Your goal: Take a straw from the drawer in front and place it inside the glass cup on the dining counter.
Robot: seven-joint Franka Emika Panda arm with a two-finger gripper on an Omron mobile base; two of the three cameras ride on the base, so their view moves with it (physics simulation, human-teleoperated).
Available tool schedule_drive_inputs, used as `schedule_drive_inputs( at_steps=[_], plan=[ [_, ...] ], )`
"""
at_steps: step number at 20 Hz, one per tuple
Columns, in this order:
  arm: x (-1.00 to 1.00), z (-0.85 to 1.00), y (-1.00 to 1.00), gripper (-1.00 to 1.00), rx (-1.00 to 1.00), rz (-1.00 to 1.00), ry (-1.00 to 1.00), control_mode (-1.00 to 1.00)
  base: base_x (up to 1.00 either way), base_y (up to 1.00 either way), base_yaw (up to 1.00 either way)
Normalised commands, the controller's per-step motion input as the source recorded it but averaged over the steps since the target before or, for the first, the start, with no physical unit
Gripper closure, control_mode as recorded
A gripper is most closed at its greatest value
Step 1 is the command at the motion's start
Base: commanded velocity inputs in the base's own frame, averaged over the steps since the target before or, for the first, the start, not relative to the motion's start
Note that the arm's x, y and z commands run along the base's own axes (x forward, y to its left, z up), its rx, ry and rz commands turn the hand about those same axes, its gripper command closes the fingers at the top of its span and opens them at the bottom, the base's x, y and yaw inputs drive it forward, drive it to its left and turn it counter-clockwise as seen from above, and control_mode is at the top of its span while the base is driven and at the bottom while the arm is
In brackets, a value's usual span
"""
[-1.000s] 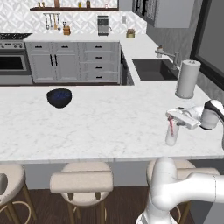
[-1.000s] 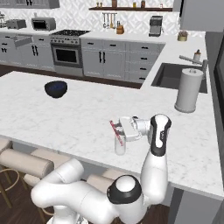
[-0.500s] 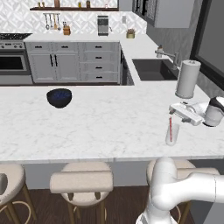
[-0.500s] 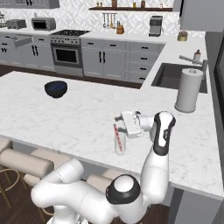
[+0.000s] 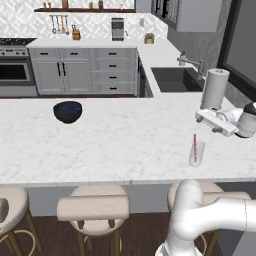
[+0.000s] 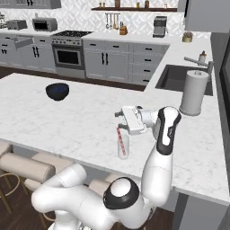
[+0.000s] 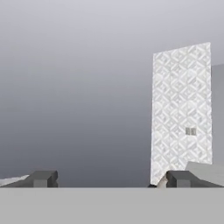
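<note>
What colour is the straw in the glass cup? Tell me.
Red-pink. The straw stands in the clear cup; the left base view shows it best.

End effector (image 7: 105, 178) level, fingers wide apart.

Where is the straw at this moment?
The straw stands in the glass cup on the dining counter, at the right of the left base view, below the open gripper.
</note>
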Motion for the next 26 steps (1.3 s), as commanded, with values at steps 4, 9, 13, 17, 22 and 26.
schedule_drive_inputs(
  at_steps=[4,9,13,17,22,26],
  plan=[
    [-0.48,0.42,0.2,-1.0,0.0,-0.02,0.0,-1.0,0.0,0.0,0.0],
    [-0.38,0.31,0.24,-1.0,-0.01,-0.02,0.0,-1.0,0.0,0.0,0.0],
    [-0.22,0.22,0.28,-1.0,-0.03,-0.01,0.0,-1.0,0.0,0.0,0.0],
    [-0.03,0.07,0.29,-1.0,-0.03,0.0,0.04,-1.0,0.0,0.0,0.0],
    [0.0,0.0,0.18,-1.0,-0.03,0.0,0.02,-1.0,0.0,0.0,0.0],
    [0.0,0.0,0.08,-1.0,-0.03,0.0,0.0,-1.0,0.0,0.0,0.0]
  ],
)
